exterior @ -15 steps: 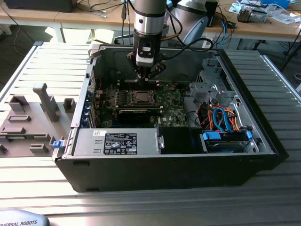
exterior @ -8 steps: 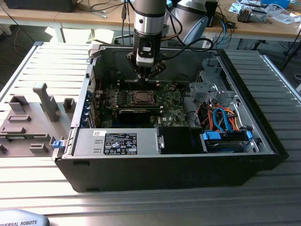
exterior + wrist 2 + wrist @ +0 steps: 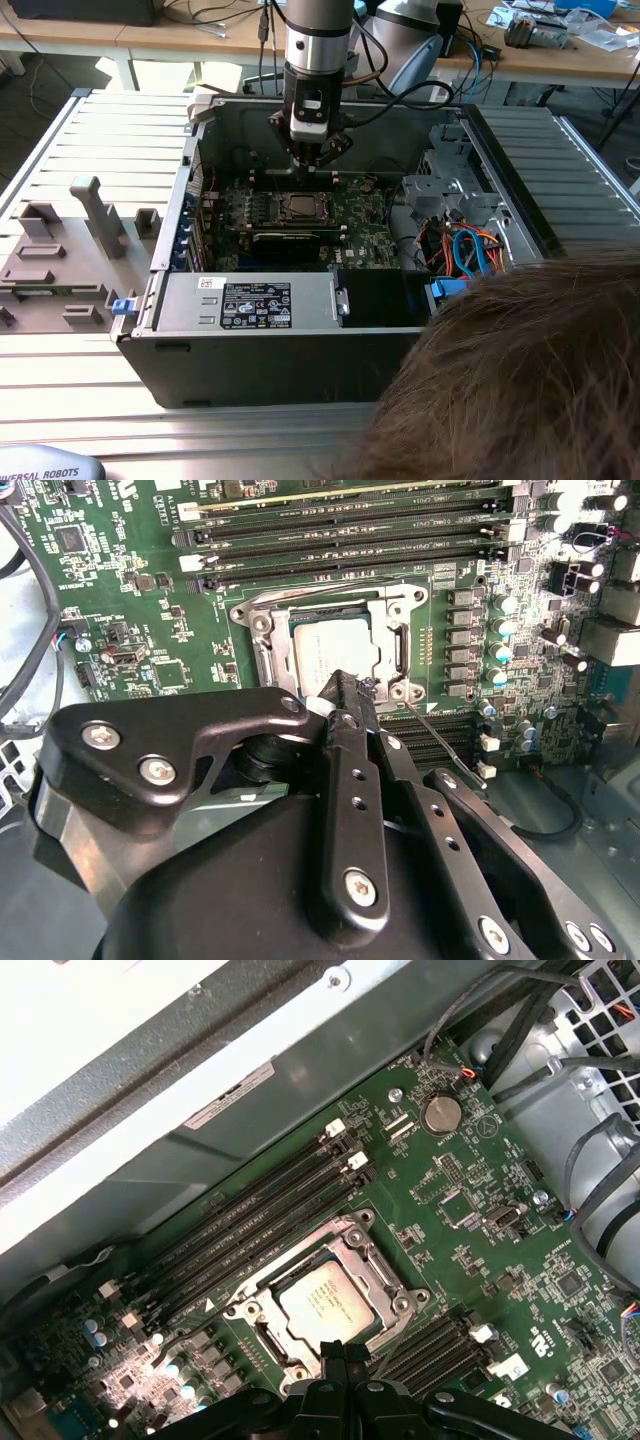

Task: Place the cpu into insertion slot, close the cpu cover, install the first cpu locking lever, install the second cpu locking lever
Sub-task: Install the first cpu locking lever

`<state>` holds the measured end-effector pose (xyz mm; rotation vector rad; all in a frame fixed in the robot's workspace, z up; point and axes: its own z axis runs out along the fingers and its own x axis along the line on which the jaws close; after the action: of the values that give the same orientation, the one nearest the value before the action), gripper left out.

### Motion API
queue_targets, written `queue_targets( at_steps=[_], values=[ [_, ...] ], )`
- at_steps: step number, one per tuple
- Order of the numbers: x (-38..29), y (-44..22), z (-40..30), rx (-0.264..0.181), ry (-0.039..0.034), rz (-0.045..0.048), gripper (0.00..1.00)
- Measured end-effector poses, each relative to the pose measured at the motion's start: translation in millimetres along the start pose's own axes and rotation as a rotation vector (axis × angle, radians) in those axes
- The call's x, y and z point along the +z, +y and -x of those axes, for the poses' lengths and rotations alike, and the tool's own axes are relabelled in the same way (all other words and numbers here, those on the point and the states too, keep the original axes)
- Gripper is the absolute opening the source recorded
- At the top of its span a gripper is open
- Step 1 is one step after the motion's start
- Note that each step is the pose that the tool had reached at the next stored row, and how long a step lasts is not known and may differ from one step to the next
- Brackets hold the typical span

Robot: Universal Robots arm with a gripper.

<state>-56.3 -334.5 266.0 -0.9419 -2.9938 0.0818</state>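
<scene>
While a person's head [image 3: 520, 370] is nearest, we see deeper in the computer case [image 3: 250, 360] the gripper [image 3: 350, 688], fingers pressed together and holding nothing, just beside the socket [image 3: 405, 690] corner. The cpu [image 3: 330, 650] lies in the socket, the cpu cover [image 3: 325, 607] flat over it. We fear the tip may slip off the thin lever [image 3: 440, 734] and scratch the motherboard [image 3: 140, 630].

A ribbed silver aluminium bench [image 3: 90, 370] spans the exterior view. Light wooden desks [image 3: 70, 38] run along twelve o'clock, with dark grey floor [image 3: 40, 95] beneath them at ten o'clock.
</scene>
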Motion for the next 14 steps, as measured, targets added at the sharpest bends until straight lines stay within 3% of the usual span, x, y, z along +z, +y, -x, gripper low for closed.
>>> queue_targets(
  at_steps=[14],
  values=[
    [0.2,0.2,0.0,-0.014,-0.0016,-0.0009,0.11]
  ],
)
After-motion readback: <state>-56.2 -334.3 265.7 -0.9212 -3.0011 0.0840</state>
